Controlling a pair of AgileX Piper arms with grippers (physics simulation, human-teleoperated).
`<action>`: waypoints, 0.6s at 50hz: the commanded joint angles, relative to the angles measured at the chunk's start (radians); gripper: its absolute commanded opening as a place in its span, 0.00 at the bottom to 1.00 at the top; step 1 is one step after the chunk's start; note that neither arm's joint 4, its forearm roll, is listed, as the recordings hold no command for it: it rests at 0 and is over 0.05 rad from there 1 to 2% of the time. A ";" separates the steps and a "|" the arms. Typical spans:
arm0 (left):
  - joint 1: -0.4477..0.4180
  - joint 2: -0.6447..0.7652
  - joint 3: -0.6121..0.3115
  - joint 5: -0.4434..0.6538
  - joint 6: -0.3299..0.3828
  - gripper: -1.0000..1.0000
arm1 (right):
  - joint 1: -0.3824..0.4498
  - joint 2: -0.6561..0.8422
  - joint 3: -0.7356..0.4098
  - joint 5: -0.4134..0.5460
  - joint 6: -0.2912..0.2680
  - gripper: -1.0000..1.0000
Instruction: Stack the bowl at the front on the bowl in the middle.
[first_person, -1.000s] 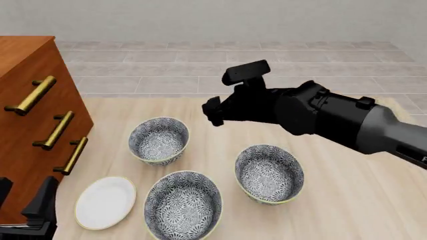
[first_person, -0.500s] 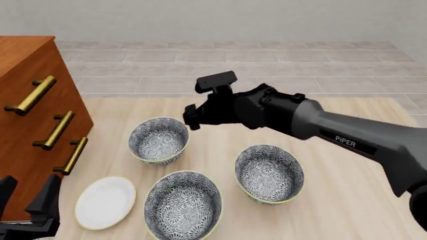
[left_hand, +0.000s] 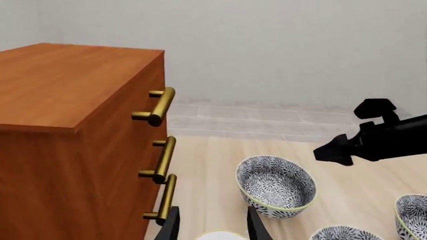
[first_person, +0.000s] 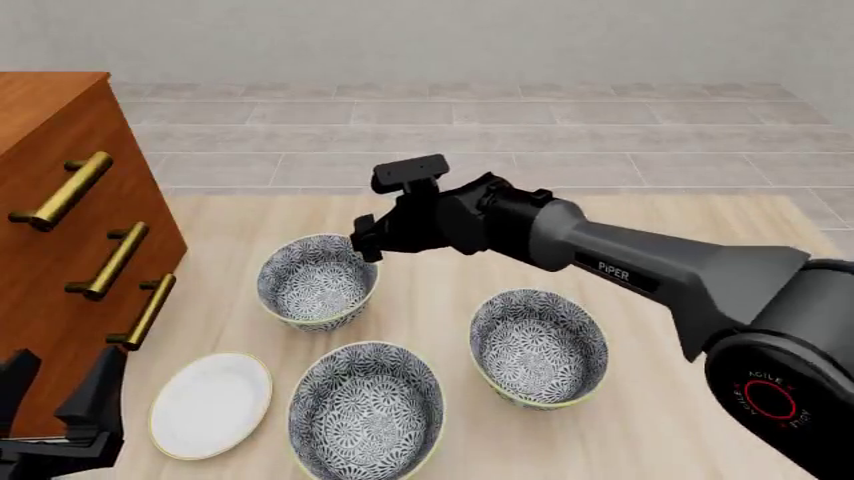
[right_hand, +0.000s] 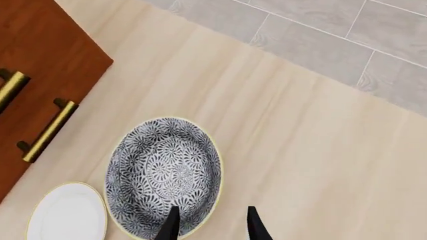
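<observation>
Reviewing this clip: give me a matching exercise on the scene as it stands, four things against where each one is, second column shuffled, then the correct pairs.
Things:
1. white plate
2. right claw
3. wooden dresser
4. left claw

Places:
A. along the table's left edge, three brass handles facing in
B. bottom left corner, open, low beside the dresser
C. above the far rim of the far left bowl
D. flat on the table, left of the nearest bowl

Pairs: 1-D, 2-C, 3-A, 4-B
</observation>
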 joint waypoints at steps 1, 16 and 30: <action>-0.003 0.015 0.003 -0.014 -0.008 1.00 | -0.011 0.070 -0.064 0.016 0.004 1.00; -0.005 0.064 0.014 -0.064 -0.015 1.00 | 0.003 0.144 -0.104 0.006 0.020 1.00; -0.013 0.115 0.022 -0.107 -0.024 1.00 | 0.010 0.200 -0.124 -0.011 0.029 1.00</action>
